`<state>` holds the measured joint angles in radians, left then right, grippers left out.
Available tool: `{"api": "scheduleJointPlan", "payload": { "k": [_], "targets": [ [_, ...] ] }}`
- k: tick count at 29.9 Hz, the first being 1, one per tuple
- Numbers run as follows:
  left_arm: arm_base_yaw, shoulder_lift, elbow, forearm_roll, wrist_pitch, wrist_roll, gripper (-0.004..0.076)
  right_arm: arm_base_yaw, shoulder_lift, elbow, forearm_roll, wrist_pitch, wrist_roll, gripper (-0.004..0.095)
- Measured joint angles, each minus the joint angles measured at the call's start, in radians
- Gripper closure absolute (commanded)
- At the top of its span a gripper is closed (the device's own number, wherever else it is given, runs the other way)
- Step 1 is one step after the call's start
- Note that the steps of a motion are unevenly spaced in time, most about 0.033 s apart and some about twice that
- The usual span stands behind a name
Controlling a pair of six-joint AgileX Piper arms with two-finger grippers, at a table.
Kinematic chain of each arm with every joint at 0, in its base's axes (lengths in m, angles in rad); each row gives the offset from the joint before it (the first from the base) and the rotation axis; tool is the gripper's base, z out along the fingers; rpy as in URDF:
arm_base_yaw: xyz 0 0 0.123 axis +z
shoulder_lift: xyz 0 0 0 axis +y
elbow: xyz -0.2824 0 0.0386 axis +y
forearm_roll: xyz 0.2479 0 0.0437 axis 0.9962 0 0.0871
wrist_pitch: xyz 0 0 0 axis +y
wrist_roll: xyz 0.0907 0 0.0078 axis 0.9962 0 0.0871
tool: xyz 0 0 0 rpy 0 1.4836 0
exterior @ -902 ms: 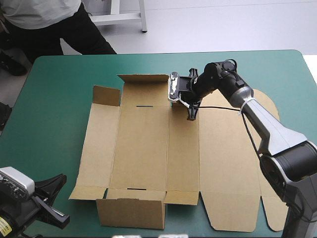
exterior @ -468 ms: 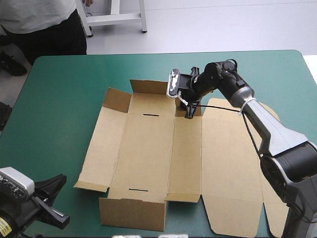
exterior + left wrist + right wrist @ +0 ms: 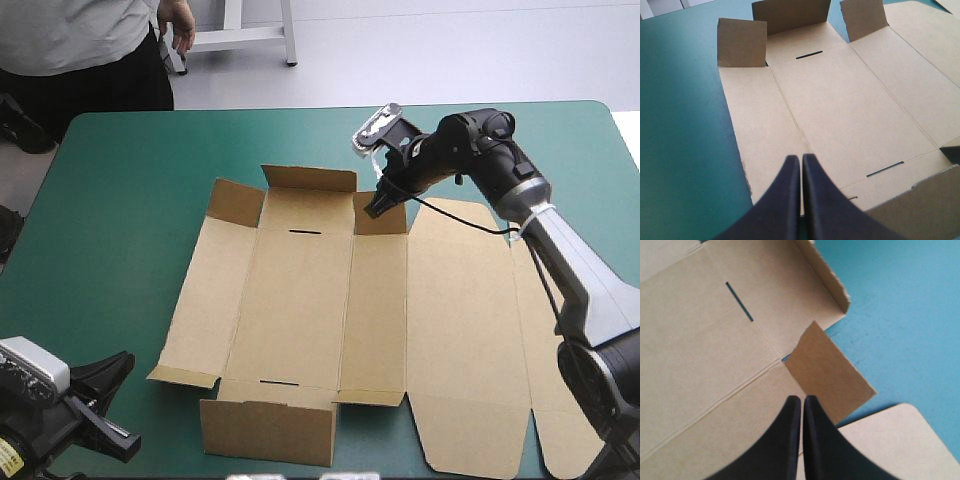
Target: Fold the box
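Observation:
The brown box (image 3: 300,300) lies opened out in the middle of the table. Its near wall (image 3: 265,430) and far wall (image 3: 308,180) stand up, as do two small far flaps (image 3: 235,203). The wide lid panel (image 3: 460,330) lies flat on the right. My right gripper (image 3: 374,210) is shut, with its tips at the raised far-right flap (image 3: 827,372) and nothing between the fingers (image 3: 790,440). My left gripper (image 3: 801,159) is shut and empty. It hovers off the box by the table's near-left corner (image 3: 105,405) and points across the sheet (image 3: 850,110).
A broad strip of teal-green cover (image 3: 120,220) shows left of the box and another beyond its far wall. The lid's rounded tabs (image 3: 560,440) reach close to the table's near edge.
The box has barely moved and its small far flaps still stand up. My right wrist swung up and to the right, tips still at the far-right flap. The left arm has not moved.

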<state>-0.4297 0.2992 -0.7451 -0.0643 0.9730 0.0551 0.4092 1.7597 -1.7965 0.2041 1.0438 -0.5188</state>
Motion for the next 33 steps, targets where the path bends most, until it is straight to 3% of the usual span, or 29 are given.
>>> {"api": "scheduleJointPlan", "payload": {
  "k": [3,7,13,25,33],
  "targets": [
    [0.0,-0.001,0.0,0.0,0.0,0.0,0.0731,-0.041,-0.024,0.0,-0.003,0.0,0.142,0.0922],
    [0.0,-0.001,0.0,0.0,0.001,0.0,0.0731,-0.107,-0.056,0.0,-0.01,0.024,0.226,0.0922],
    [0.0,0.016,0.0,0.0,0.009,-0.005,0.0731,-0.174,-0.115,0.006,-0.012,0.113,0.252,0.0922],
    [0.0,0.189,-0.013,0.008,0.023,-0.006,0.0731,-0.189,-0.388,0.273,-0.021,0.103,0.255,0.0922],
    [0.0,0.405,-0.215,0.045,0.084,0.009,0.073,-0.189,-0.648,0.53,-0.021,0.075,0.258,0.0922]
  ]
}}
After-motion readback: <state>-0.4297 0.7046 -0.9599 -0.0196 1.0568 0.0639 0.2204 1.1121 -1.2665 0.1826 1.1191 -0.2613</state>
